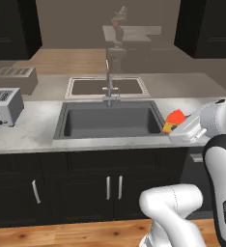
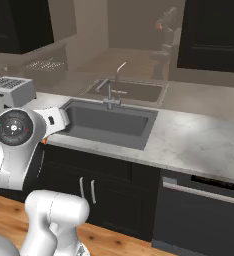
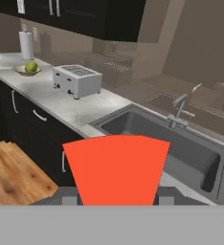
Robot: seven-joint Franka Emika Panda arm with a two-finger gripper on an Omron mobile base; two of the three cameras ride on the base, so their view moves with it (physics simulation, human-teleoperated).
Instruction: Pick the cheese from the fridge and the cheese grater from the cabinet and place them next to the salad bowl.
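Note:
My gripper (image 1: 172, 126) is shut on the cheese (image 1: 175, 118), an orange-red wedge with a yellow face, held in the air in front of the sink. In the hand view the cheese (image 3: 116, 167) stands large between my two dark fingertips (image 3: 70, 198), at my gripper (image 3: 116, 200). The salad bowl (image 3: 27, 69), a shallow tan dish with a green lettuce head, sits far along the counter past the toaster. Black wall cabinets (image 3: 85, 14) hang above that counter. The cheese grater and the fridge are out of view.
A dark sink (image 1: 110, 120) with a faucet (image 1: 108, 87) is set in the marble counter (image 2: 199, 140). A silver toaster (image 3: 77, 80) stands between the sink and the bowl. A paper towel roll (image 3: 26, 44) stands behind the bowl. Wooden floor (image 3: 13, 177) lies below.

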